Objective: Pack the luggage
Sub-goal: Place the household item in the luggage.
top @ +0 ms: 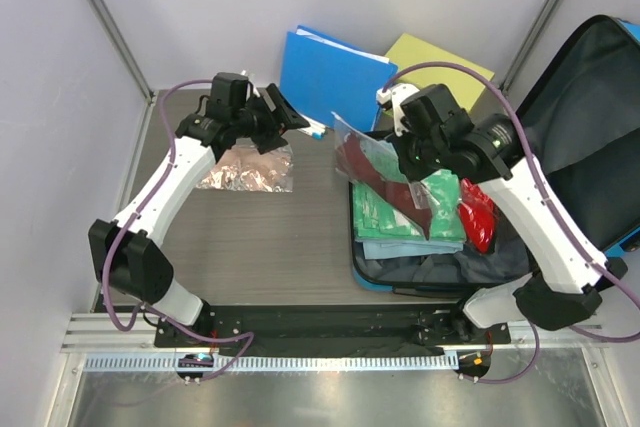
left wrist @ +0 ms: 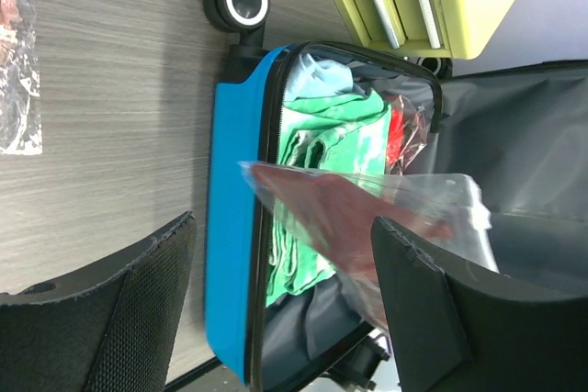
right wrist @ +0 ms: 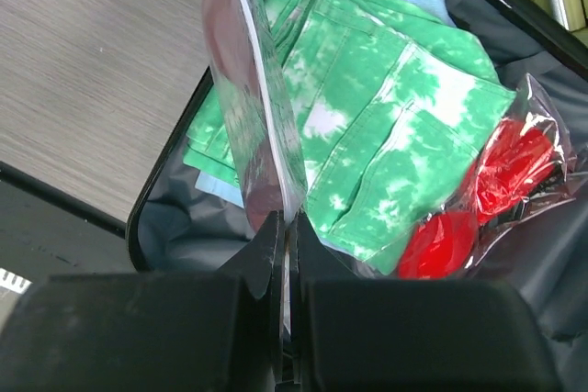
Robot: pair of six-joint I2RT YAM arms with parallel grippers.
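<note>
Left: the left gripper (left wrist: 285,225), fingers spread and empty, hangs near a clear packet (top: 245,169) on the grey table (top: 290,237). Centre rear: blue folder (top: 330,72) and yellow-green drawer box (top: 440,59). Right: the luggage (top: 590,117) lies open at the table's right side, lid raised, holding green tie-dye clothing (right wrist: 386,126) and a bagged red item (right wrist: 496,172). Above it, the right gripper (right wrist: 287,227) pinches a clear bag of dark red fabric (top: 365,162).

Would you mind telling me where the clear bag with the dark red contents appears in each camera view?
Top external: the clear bag is right of centre, over the open luggage.
Left wrist: centre-right, across the luggage's opening.
Right wrist: upright, left of centre, pinched in the right gripper.
Shared landmark: the green tie-dye garment.
</note>
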